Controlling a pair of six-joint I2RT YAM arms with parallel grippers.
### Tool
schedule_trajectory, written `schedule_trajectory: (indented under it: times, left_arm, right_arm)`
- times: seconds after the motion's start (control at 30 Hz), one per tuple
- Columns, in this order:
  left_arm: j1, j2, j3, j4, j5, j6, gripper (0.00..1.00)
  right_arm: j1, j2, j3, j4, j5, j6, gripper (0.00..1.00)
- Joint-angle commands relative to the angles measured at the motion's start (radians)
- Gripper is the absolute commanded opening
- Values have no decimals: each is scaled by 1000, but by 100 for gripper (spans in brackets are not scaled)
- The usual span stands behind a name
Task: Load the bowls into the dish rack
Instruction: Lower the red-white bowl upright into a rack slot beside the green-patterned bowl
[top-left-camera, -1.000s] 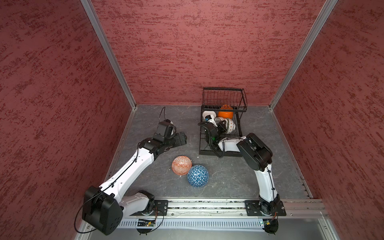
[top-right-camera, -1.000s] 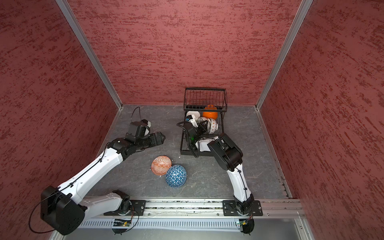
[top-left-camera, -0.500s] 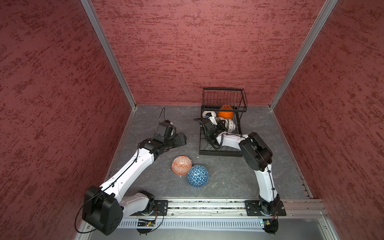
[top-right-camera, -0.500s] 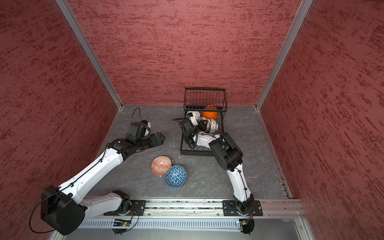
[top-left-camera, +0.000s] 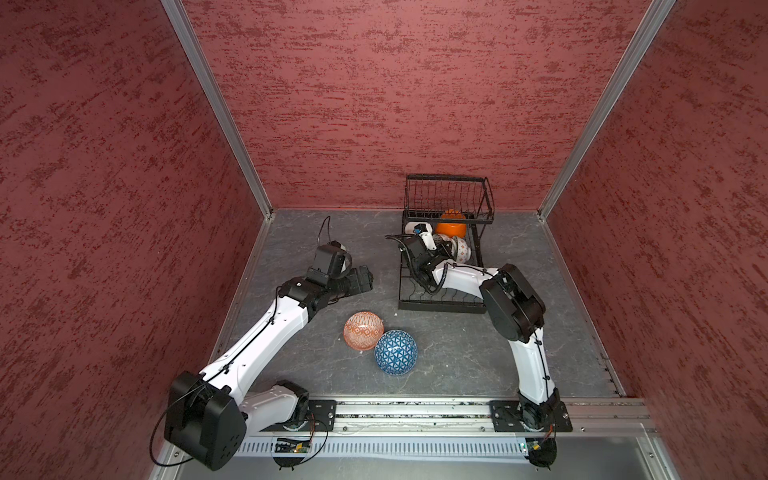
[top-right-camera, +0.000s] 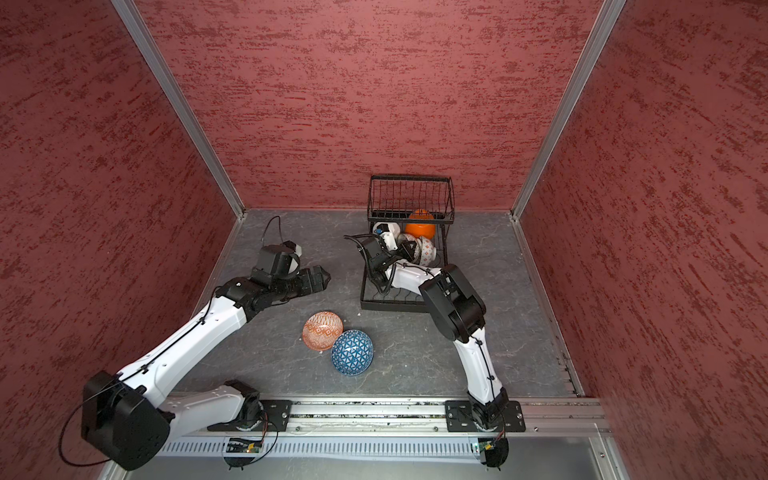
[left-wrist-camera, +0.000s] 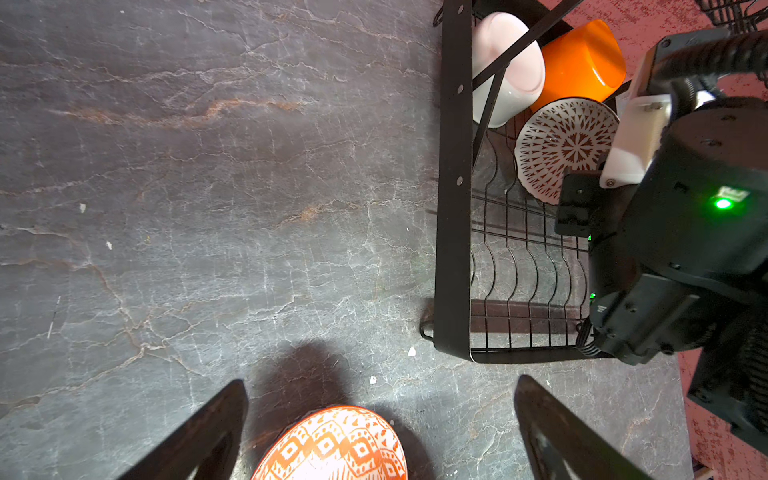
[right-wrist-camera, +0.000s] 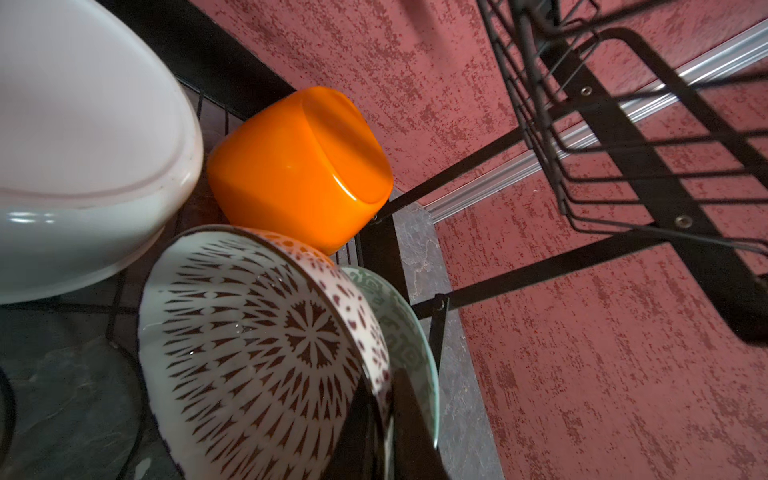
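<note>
Pinching patterned bowl (right-wrist-camera: 249, 353) rim in dish rack (top-left-camera: 440, 307): right gripper (right-wrist-camera: 382, 399) | left gripper (left-wrist-camera: 380, 382) spread wide

Likely lab: red-walled robot enclosure (top-left-camera: 374, 104)

I read four tipped on edge in the dish rack (top-left-camera: 440, 307) (white bowl (left-wrist-camera: 511, 79), orange bowl (top-left-camera: 451, 228), brown-patterned bowl (right-wrist-camera: 257, 353), grey-green bowl (right-wrist-camera: 409, 332)); red-and-white bowl (top-left-camera: 363, 330) and blue bowl (top-left-camera: 395, 352) lie outside, touching.
</note>
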Motion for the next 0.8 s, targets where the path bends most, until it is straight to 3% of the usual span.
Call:
schedule_trajectory:
  times: [0.0, 0.6, 0.77]
  left_arm:
    - [6, -7, -6, 23, 7, 8, 99]
    - [6, -6, -11, 27, 10, 8, 100]
    - [5, 0, -4, 21, 15, 14, 100]
  right_arm:
    - [19, -16, 27, -80, -125, 66, 11]
    - [23, -16, 82, -152, -169, 125, 27]
    - [23, -34, 79, -177, -191, 156, 37]
